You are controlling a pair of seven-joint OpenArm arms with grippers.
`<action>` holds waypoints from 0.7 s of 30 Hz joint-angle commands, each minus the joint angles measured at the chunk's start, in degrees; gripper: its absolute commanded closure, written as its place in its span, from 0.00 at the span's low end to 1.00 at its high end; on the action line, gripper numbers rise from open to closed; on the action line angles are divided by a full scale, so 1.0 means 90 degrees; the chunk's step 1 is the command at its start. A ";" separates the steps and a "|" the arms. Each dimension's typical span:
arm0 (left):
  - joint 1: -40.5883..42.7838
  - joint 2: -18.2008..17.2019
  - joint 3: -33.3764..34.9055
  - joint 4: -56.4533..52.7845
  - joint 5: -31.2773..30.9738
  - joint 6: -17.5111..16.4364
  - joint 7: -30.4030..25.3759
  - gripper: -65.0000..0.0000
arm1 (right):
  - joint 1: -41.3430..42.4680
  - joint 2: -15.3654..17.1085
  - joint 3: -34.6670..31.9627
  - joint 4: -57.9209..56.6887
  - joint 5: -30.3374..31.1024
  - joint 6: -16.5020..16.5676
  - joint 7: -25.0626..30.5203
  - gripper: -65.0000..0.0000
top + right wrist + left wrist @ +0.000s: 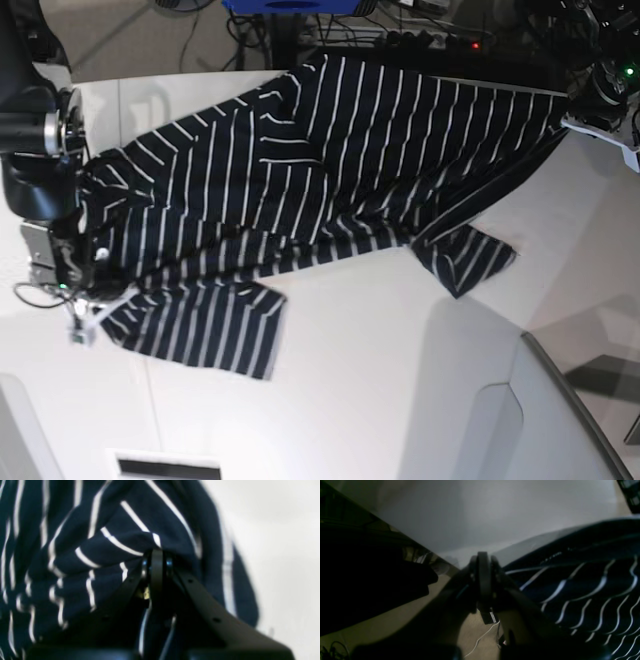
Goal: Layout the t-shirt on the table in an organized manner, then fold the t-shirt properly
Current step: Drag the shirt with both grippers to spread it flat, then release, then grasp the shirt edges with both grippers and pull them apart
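Observation:
The t-shirt (320,170), dark navy with thin white stripes, lies stretched across the white table (350,380), with one sleeve (465,258) pointing toward the near side. At the left end my right gripper (85,225) is shut on a bunched fold of the t-shirt (105,542); its fingers (156,562) meet with fabric pinched at the tips. At the far right corner my left gripper (573,103) is shut (482,565) at the edge of the t-shirt (582,592), which rises off the table (482,517) beside it.
Cables and a power strip (430,40) lie beyond the table's far edge. A raised white panel (520,420) stands at the lower right, and a dark slot (165,467) sits at the bottom edge. The left wrist view shows floor with a white cable (480,637) below the table edge.

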 commanded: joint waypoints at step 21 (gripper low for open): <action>0.0119 -0.0077 -0.0813 -0.1176 0.0023 0.0018 -0.1721 1.00 | 0.0049 0.0177 0.0196 0.0027 -0.0131 -0.0634 -0.0134 0.97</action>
